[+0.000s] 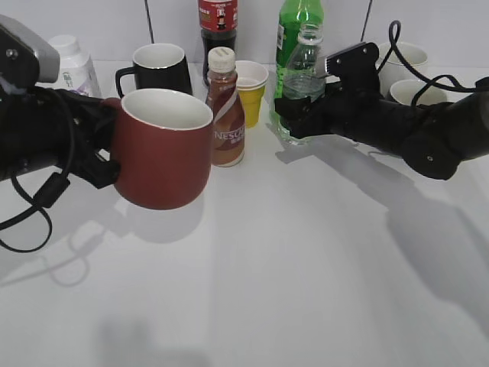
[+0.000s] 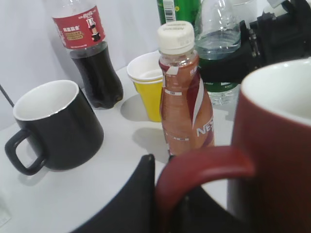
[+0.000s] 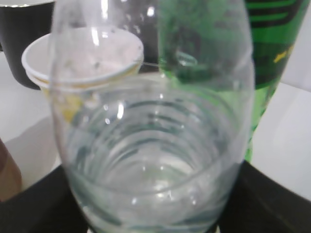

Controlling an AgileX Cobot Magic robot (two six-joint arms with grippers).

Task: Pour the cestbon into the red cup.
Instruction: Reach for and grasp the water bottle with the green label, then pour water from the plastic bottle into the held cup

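The red cup point(image 1: 164, 149) hangs upright at the left, well above the table, over its own shadow. My left gripper point(image 1: 107, 160) is shut on its loop handle point(image 2: 204, 170), with black fingers on both sides of the handle point(image 2: 170, 194). The cestbon point(image 1: 304, 65) stands upright at the back right, uncapped and partly filled with water. My right gripper point(image 1: 299, 107) is closing around its body. In the right wrist view the clear ribbed bottle point(image 3: 155, 121) fills the frame between the black fingers point(image 3: 150, 218). The left wrist view shows the cestbon point(image 2: 218, 29) too.
A brown Nescafe bottle point(image 1: 226, 107) stands between the cup and the cestbon. Behind are a yellow cup point(image 1: 250, 95), a black mug point(image 1: 160, 69), a cola bottle point(image 1: 218, 30), a tall bright green bottle point(image 1: 294, 23), a white jar point(image 1: 72, 65) and white cups point(image 1: 405, 73).
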